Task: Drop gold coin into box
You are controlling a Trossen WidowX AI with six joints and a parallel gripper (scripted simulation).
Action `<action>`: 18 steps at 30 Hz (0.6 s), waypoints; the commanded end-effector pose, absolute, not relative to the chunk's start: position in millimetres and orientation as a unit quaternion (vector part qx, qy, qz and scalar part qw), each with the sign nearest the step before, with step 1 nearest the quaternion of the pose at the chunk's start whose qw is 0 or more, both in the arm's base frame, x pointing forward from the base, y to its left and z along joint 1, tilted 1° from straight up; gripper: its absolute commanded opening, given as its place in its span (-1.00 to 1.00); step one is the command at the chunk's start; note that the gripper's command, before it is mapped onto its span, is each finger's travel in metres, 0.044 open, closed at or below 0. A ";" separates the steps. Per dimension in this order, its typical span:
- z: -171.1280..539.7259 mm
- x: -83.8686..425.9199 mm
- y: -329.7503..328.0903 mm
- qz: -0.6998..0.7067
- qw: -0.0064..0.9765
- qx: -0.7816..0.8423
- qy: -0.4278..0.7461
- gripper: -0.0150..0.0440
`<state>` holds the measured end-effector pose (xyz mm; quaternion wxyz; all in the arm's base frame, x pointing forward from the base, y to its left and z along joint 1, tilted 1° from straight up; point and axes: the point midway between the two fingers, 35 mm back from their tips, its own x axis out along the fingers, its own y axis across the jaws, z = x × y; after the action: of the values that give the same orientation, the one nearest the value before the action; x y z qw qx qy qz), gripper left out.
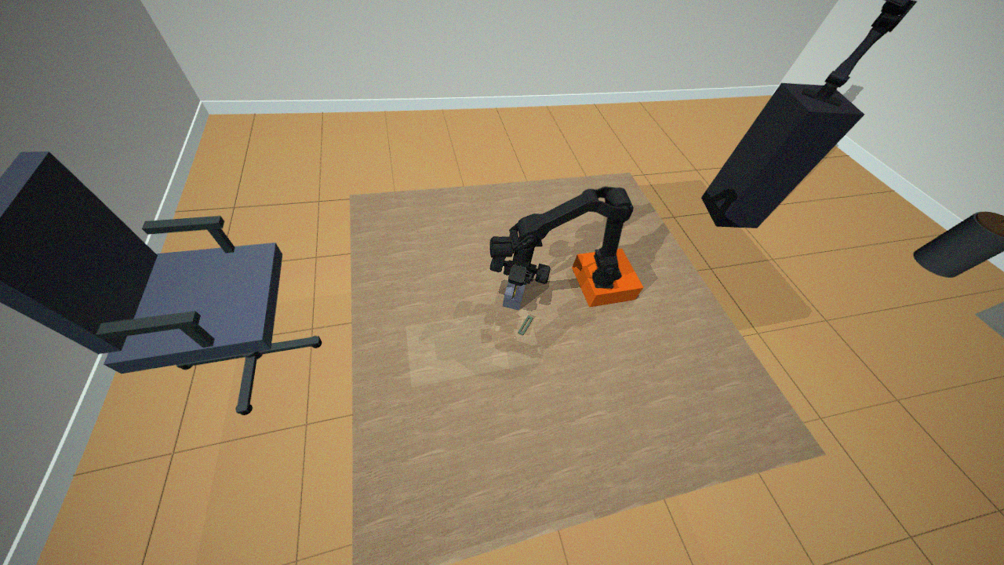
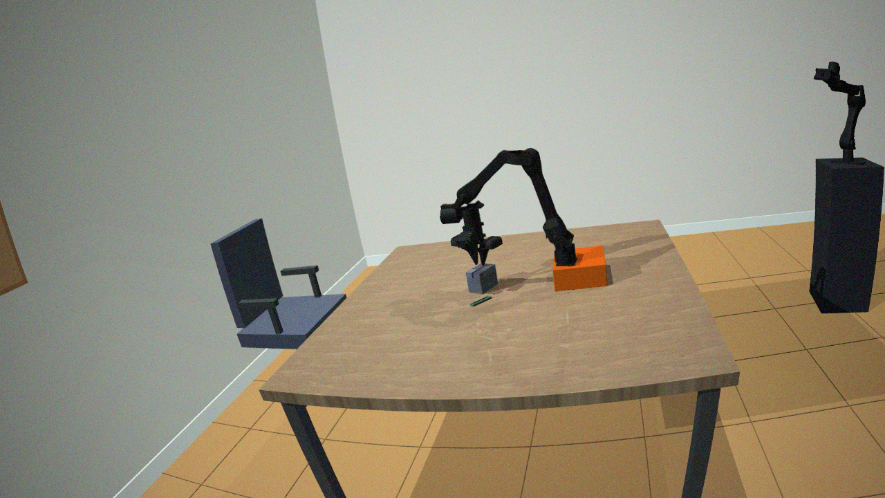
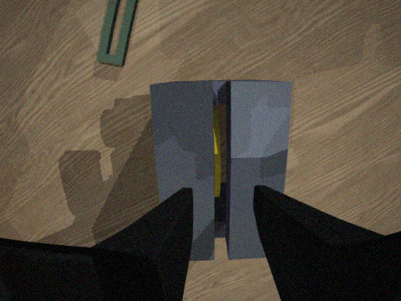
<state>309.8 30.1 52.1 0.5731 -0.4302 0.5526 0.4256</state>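
The grey box (image 1: pixel 511 303) (image 2: pixel 478 284) (image 3: pixel 260 125) stands below my gripper (image 2: pixel 480 262) (image 3: pixel 223 196). The gripper is open and empty, with one fingertip on each side of the slot line, just above or at the lid; the exact height is hard to tell. The gold coin (image 3: pixel 217 171) shows as a thin yellow edge within the slot, leaning against its left side in the wrist view, and looks lower than the lid's top. Its lower part is hidden. The dark-green holder (image 2: pixel 480 301) (image 3: pixel 112 60) lies near the box with its groove empty where it shows.
The orange base block (image 1: pixel 612 293) (image 2: pixel 579 277) of the arm stands to the right of the box on the wooden table (image 1: pixel 434 450) (image 2: pixel 402 365). A chair (image 1: pixel 210 298) (image 2: pixel 290 321) is at the left, off the table. A second arm stands on a dark pedestal (image 1: pixel 779 161) (image 2: pixel 844 241) at the right.
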 end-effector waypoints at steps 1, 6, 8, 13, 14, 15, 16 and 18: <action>52.4 309.9 30.1 0.425 0.573 -0.430 0.552 0.05; 52.4 309.9 30.1 0.425 0.573 -0.430 0.552 0.05; 55.3 309.9 30.1 0.425 0.573 -0.430 0.552 0.23; 70.1 309.4 29.8 0.426 0.573 -0.430 0.552 0.68; 70.1 309.4 29.8 0.426 0.573 -0.430 0.552 0.77; 70.1 309.4 29.8 0.426 0.573 -0.430 0.552 0.85; 72.5 309.2 29.8 0.426 0.573 -0.430 0.553 0.94; 91.5 307.1 29.5 0.427 0.572 -0.429 0.554 1.00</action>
<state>306.2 29.8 69.1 0.5685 -0.4273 0.5572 0.4286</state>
